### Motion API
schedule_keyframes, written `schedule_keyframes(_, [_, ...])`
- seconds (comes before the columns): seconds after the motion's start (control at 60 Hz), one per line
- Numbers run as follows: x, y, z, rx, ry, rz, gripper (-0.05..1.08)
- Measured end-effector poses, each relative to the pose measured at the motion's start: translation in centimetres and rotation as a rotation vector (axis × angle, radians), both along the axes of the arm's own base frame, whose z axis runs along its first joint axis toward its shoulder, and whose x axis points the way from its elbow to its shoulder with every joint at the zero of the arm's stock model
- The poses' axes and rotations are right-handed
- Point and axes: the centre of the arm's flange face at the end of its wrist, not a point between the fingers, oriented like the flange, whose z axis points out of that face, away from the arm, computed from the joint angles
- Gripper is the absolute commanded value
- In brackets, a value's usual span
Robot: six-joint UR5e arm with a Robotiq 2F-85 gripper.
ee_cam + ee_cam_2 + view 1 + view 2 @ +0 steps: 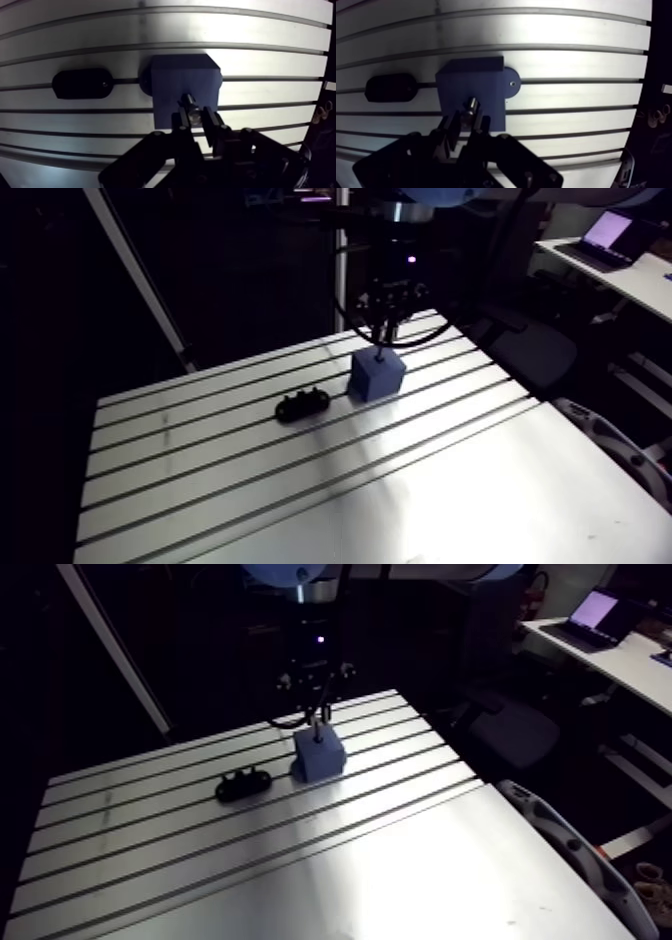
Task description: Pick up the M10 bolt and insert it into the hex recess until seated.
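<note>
Slotted table point(260, 55) — tool point(196, 119) clamping bolt point(188, 100), clear only in wrist view.

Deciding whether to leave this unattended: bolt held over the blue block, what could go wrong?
1. The end effector pinches the bolt near one end; it may tilt and jam on the blue block.
2. The recess is hidden beneath the bolt, so alignment is unconfirmed.
</note>
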Motion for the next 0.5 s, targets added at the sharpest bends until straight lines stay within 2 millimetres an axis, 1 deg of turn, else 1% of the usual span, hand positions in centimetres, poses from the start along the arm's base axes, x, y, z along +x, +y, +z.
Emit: schedule_keyframes(0.5, [0.13,0.06,-0.10,-0.001,-0.003,-0.002,0.75])
